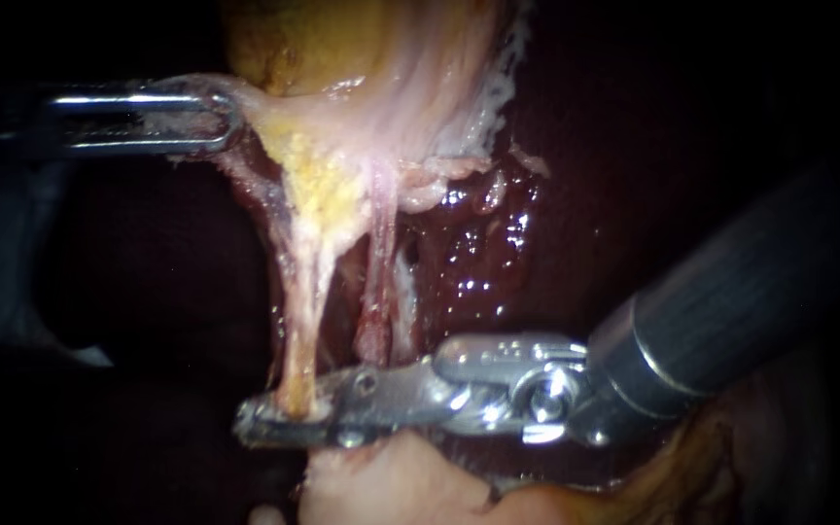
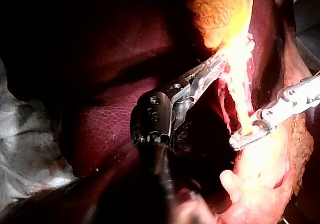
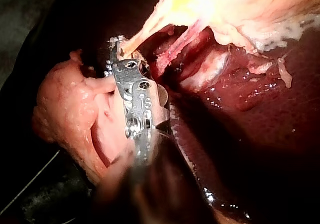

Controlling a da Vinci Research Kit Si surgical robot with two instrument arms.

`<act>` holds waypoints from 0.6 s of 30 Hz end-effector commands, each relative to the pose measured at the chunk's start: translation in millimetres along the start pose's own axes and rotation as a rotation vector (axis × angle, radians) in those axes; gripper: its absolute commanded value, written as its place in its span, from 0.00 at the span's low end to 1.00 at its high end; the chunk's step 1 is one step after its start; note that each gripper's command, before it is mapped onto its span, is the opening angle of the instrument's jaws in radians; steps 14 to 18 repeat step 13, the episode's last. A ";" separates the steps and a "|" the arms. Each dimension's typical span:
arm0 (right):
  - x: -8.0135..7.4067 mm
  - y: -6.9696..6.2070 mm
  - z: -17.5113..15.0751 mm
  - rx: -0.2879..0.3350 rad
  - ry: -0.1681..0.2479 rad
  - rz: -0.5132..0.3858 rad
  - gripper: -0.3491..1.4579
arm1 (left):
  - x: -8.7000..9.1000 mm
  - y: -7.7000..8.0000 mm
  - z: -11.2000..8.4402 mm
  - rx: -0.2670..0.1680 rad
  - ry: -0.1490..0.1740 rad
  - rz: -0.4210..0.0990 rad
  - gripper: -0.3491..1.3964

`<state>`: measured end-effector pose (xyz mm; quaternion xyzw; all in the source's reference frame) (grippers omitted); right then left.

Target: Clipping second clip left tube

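The left tube (image 1: 305, 311) is a pale yellow strand running down from the gallbladder (image 1: 313, 39). My right instrument (image 1: 284, 413) lies across its lower end, both jaws closed against the tube from two sides. In the right wrist view the same jaws (image 3: 116, 47) meet the strand (image 3: 145, 29) at their tip. A redder right tube (image 1: 376, 306) runs beside it, free of the jaws. My left instrument (image 1: 226, 117) is shut on the gallbladder's lower edge and holds it taut to the left. The left wrist view shows its jaws (image 2: 212, 72) on that tissue.
Dark red, wet liver (image 1: 576, 194) lies behind and to the right of the tubes. A lump of pale pink tissue (image 1: 391, 481) sits directly under the right instrument's jaws. White stringy tissue (image 1: 488, 107) hangs at the gallbladder's right side.
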<state>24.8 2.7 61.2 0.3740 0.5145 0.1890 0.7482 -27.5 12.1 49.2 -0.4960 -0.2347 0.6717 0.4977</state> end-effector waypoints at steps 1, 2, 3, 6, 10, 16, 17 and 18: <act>0.0 0.2 0.0 0.004 -0.004 0.000 0.00 | 0.0 0.0 0.0 0.000 0.000 0.000 0.00; -0.1 0.3 0.0 0.007 -0.005 -0.001 0.00 | 0.0 0.0 0.0 0.000 0.000 0.000 0.00; -0.2 0.5 0.0 0.010 -0.006 -0.001 0.00 | 0.0 0.0 0.0 0.000 0.000 0.000 0.00; -0.3 0.7 -0.1 0.008 -0.012 -0.001 0.00 | 0.0 -0.1 0.1 0.000 0.000 0.000 0.00; -0.2 0.7 -0.1 0.009 -0.012 -0.001 0.00 | 0.1 0.0 0.2 0.001 0.000 0.000 0.00; -0.3 0.7 0.0 0.009 -0.012 0.004 0.00 | 0.1 -0.1 0.2 0.001 0.000 0.000 0.00; -0.3 0.7 0.0 0.009 -0.012 0.004 0.00 | 0.1 -0.1 0.2 0.001 0.000 0.000 0.00; -0.3 0.7 0.0 0.009 -0.012 0.004 0.00 | 0.1 -0.1 0.2 0.001 0.000 0.000 0.00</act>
